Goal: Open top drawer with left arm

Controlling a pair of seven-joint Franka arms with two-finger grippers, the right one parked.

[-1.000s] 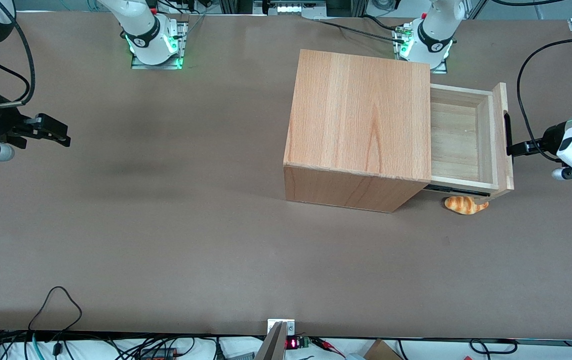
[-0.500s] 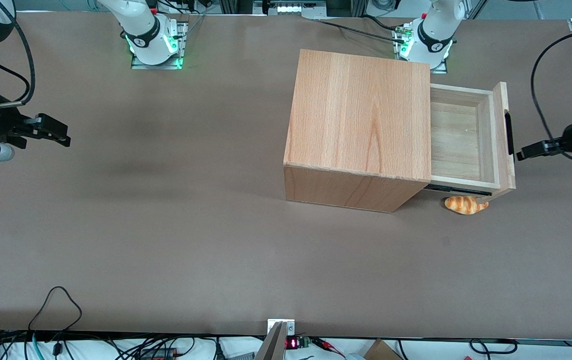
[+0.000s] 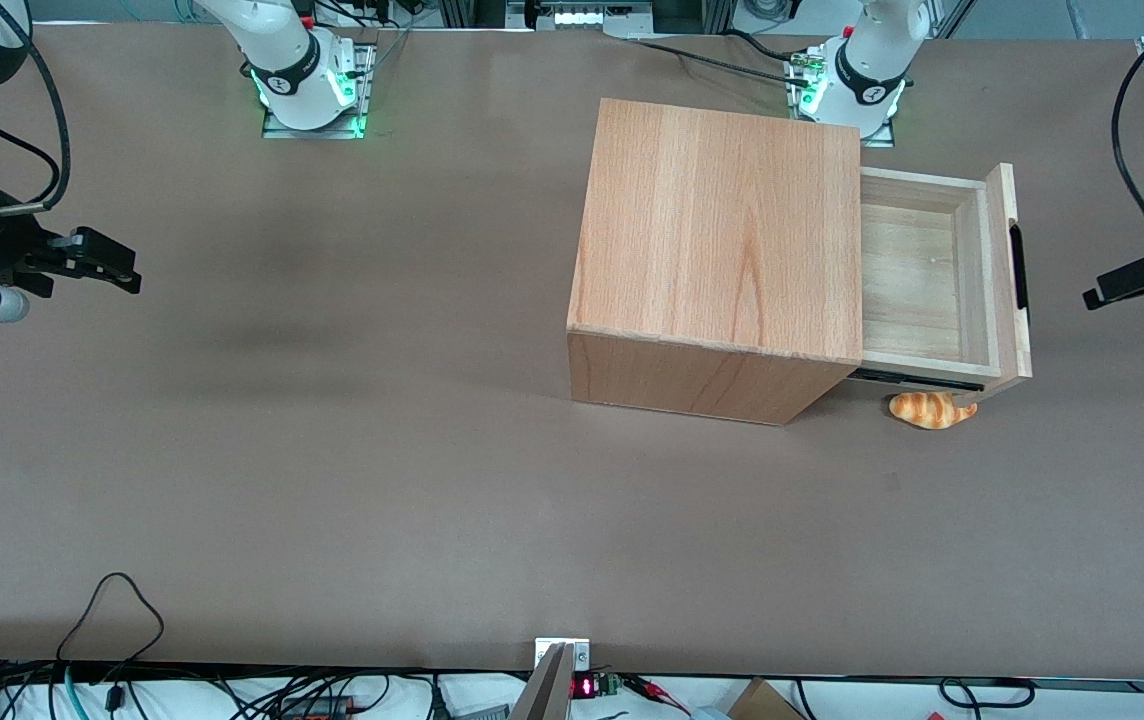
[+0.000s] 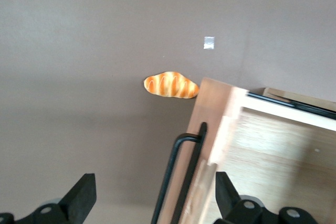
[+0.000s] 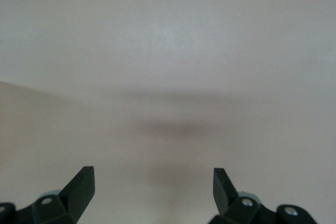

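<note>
Top drawer (image 3: 917, 275) pulled well out of cabinet (image 3: 722, 260). Gripper (image 3: 1097, 295) apart from handle (image 3: 1017, 265), jaws open, empty. Drawer likely light, rigid; hold by slim bar handle.

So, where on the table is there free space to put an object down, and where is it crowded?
The table is bare between the cabinet and the parked arm's end, and all along its edge nearest the front camera. It is crowded by the open top drawer: a croissant lies below its corner, and the open gripper hangs just off its handle.
</note>
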